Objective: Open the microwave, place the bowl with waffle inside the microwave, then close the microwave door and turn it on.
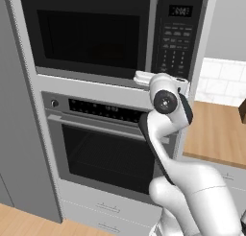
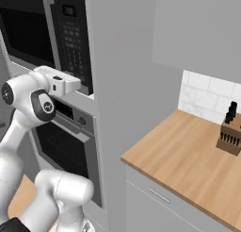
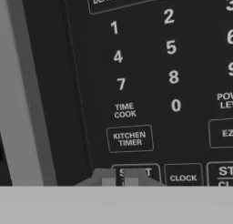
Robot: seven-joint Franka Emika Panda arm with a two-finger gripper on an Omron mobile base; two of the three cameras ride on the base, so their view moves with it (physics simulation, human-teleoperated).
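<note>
The microwave (image 1: 91, 38) sits built in above the oven. The microwave door (image 1: 86, 36) is shut, its silver bar handle (image 1: 153, 31) upright beside the black keypad panel (image 1: 175, 43). My gripper (image 3: 119, 178) is shut, its fingertips (image 3: 105, 177) close together against the button at the keypad's bottom row, left of CLOCK and below KITCHEN TIMER (image 3: 129, 138). From the right base view my hand (image 2: 61, 82) reaches to the lower edge of the keypad (image 2: 73, 37). The bowl and the waffle are out of view behind the dark window.
A steel wall oven (image 1: 105, 148) with a horizontal handle sits below the microwave, with drawers (image 1: 110, 208) under it. To the right is a wooden counter (image 2: 188, 160) with a knife block (image 2: 230, 132) at its far end and white tiles behind.
</note>
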